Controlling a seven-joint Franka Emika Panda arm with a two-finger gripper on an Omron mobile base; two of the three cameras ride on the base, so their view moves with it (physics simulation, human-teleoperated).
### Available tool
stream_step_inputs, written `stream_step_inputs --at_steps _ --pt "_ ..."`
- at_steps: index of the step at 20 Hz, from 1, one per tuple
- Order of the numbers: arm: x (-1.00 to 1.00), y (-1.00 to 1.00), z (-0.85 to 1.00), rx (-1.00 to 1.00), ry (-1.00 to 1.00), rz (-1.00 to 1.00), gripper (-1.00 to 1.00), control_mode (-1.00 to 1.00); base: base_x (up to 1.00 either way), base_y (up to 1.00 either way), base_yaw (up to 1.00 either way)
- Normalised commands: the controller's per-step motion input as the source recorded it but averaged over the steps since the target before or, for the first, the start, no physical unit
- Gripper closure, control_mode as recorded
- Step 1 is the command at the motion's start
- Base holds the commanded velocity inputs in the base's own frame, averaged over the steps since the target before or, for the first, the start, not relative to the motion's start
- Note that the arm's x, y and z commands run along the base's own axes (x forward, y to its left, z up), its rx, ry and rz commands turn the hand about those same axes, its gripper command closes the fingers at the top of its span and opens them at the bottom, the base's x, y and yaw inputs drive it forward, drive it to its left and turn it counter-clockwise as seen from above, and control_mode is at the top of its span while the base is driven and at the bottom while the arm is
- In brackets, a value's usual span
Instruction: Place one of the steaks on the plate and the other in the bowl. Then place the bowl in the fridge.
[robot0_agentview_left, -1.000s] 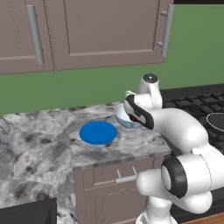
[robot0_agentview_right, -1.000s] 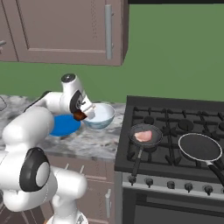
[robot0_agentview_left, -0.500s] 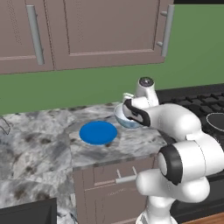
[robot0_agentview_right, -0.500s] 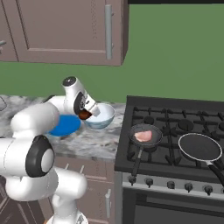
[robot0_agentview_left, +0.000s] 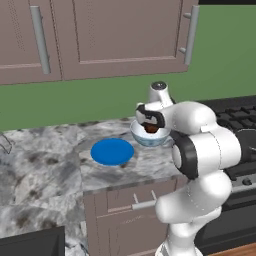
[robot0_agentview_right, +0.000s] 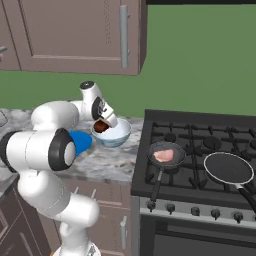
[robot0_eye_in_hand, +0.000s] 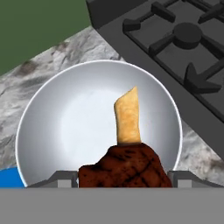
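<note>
We hold the dark steak (robot0_eye_in_hand: 124, 168) pinched in our pincer (robot0_eye_in_hand: 118, 177) directly above the bowl (robot0_eye_in_hand: 52, 131) on the worktop (robot0_agentview_left: 45, 165).

dark steak (robot0_eye_in_hand: 124, 168): charred reddish-brown, tan fatty strip | other steak (robot0_agentview_right: 164, 155): pale pink | bowl (robot0_eye_in_hand: 74, 118): white inside, pale blue-grey outside | plate (robot0_agentview_left: 112, 151): bright blue | counter (robot0_agentview_left: 45, 170): grey-white marble mottling | pans (robot0_agentview_right: 230, 168): black | cabinets (robot0_agentview_left: 120, 37): brown | wall (robot0_agentview_right: 200, 55): green | stove (robot0_agentview_right: 200, 145): black
</note>
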Motion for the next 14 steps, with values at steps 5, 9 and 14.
stream_step_inputs --at_steps 5,9,14 --pt "0.37 -0.01 -0.37 -0.02 0.01 0.00 1.00 -1.00 0.00 0.00 0.00" --pt "0.28 -0.10 -0.36 -0.01 0.00 0.00 1.00 -1.00 0.00 0.00 0.00" --pt "0.18 -0.08 -0.21 -0.03 0.00 0.01 1.00 -1.00 0.00 0.00 0.00"
